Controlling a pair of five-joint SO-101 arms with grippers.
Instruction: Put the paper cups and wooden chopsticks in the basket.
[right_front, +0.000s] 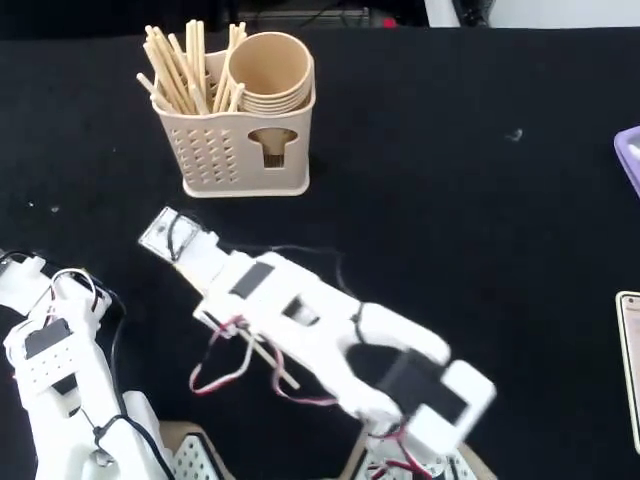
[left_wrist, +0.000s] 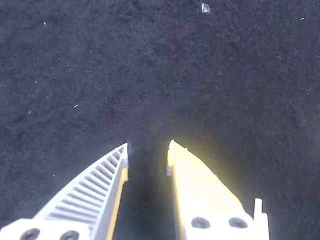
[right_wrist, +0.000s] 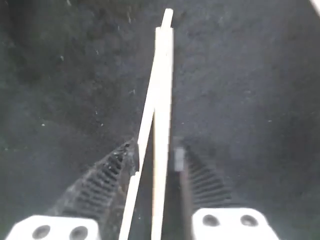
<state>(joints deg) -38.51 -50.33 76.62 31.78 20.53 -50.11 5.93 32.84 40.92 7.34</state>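
Chopsticks (right_wrist: 161, 100) approx. along right gripper (right_wrist: 155, 148) axis

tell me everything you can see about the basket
The basket is a beige holder, plastic by its look, standing upright on the black table toward its far side. Its front wall has rows of small holes on one half and a keyhole-shaped cutout on the other. It has two compartments: one holds a bundle of wooden chopsticks standing on end, the other a stack of paper cups with the mouth up. Only its contents and the table touch it.
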